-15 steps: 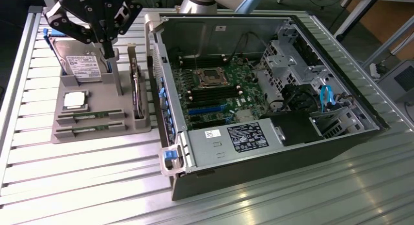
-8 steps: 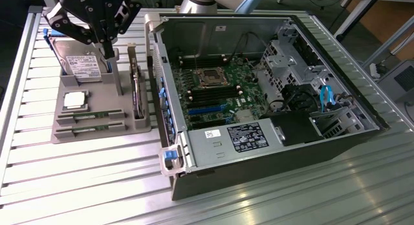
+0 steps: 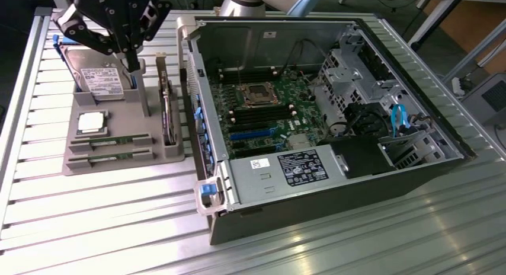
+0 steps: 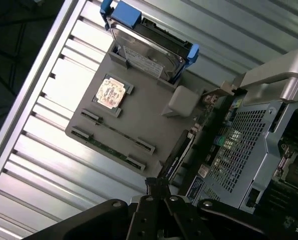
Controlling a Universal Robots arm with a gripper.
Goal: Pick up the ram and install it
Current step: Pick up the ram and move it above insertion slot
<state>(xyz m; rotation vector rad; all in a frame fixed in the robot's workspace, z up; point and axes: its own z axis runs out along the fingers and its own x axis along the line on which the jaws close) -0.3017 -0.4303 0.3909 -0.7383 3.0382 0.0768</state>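
Two ram sticks lie side by side in slots at the near end of a grey holder tray (image 3: 150,159): one ram stick (image 3: 111,142) and a second ram stick (image 3: 109,159) beside it. In the wrist view they are thin green strips, the first ram stick (image 4: 119,133) and the second (image 4: 104,147). My gripper (image 3: 127,60) hangs shut above the tray's near end, well above the ram. Its fingertips meet in the wrist view, gripper (image 4: 158,186), with nothing between them.
The tray also holds a silver hard drive (image 3: 101,79) in a blue bracket, a CPU (image 3: 92,122) and an upright expansion card (image 3: 166,112). To the exterior view's right lies the open computer case (image 3: 316,186), with the motherboard (image 3: 265,109) and its dark memory slots facing up.
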